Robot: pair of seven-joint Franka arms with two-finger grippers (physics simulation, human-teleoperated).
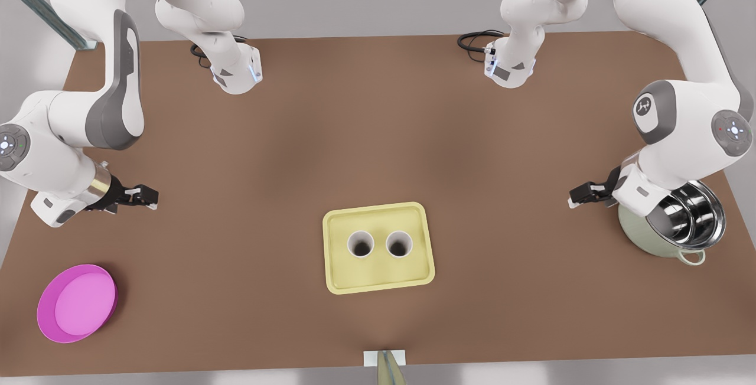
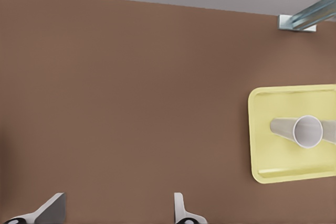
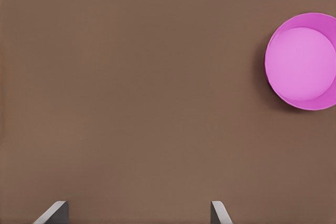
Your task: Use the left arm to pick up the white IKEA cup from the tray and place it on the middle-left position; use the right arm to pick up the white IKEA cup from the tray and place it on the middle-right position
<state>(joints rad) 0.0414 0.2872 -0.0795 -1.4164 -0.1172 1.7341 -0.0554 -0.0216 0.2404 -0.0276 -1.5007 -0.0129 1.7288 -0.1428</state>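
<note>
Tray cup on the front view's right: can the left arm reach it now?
Probably yes: the left gripper, jaws open, has bare tabletop between it and that cup; the other cup stands beyond.

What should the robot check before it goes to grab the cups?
1. Cups standing upright in the yellow tray: ok.
2. Cups not touching each other: ok, a small gap shows.
3. Left claw open and holding nothing: ok.
4. Right claw open and holding nothing: ok.
5. Claws above the cups: not ok, both are far out at the sides of the table.
6. Room on the table beside the tray to set cups down: ok.
</note>
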